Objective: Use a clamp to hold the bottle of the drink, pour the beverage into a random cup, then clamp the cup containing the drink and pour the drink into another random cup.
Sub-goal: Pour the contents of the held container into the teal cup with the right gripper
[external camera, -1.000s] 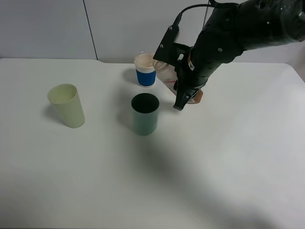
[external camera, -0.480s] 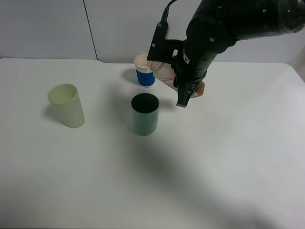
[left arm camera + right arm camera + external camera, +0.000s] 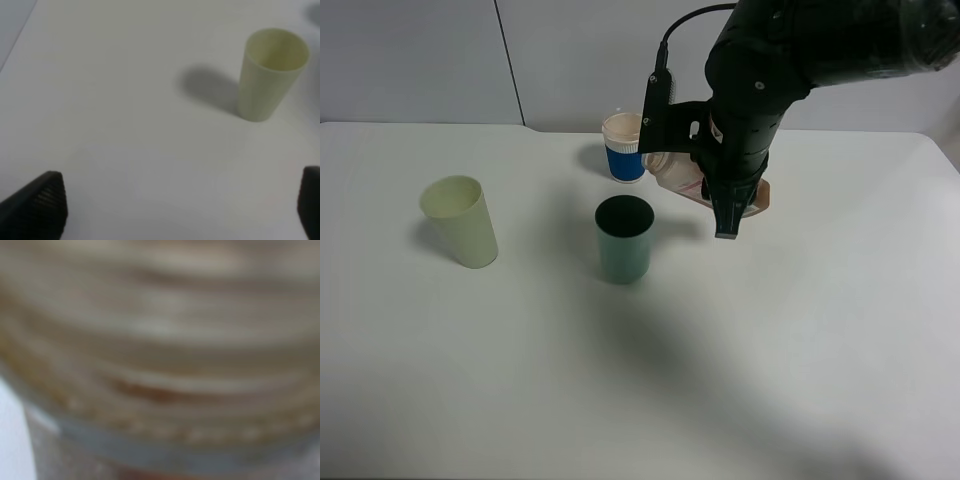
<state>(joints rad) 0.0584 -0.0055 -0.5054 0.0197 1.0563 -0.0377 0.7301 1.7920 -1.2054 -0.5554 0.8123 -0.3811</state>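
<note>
Seen from the high camera, my right gripper (image 3: 725, 205) hangs right of centre in the upper half of the frame. Its jaws are closed tight around the bottle (image 3: 678, 177), which is held clear of the white tabletop (image 3: 800, 350). The bottle is tipped far over: its long axis runs from the base at lower right, where a brown patch looks like the beverage (image 3: 758, 196), up to the open neck at upper left. That neck sits just right of the blue-sleeved paper cup (image 3: 625, 150). It is above and to the right of the teal-green cup (image 3: 624, 240), whose dark inside hides whether it holds any liquid. I judge the mouth is not yet over the teal rim, so it must travel down and left in the frame before a pour would land there. The right wrist view is filled by the blurred bottle (image 3: 160, 340). The left gripper (image 3: 175, 210) has its jaws spread wide and holds nothing; it faces the pale yellow-green cup (image 3: 272, 75), which stands upright at far left, well apart from the bottle.
</note>
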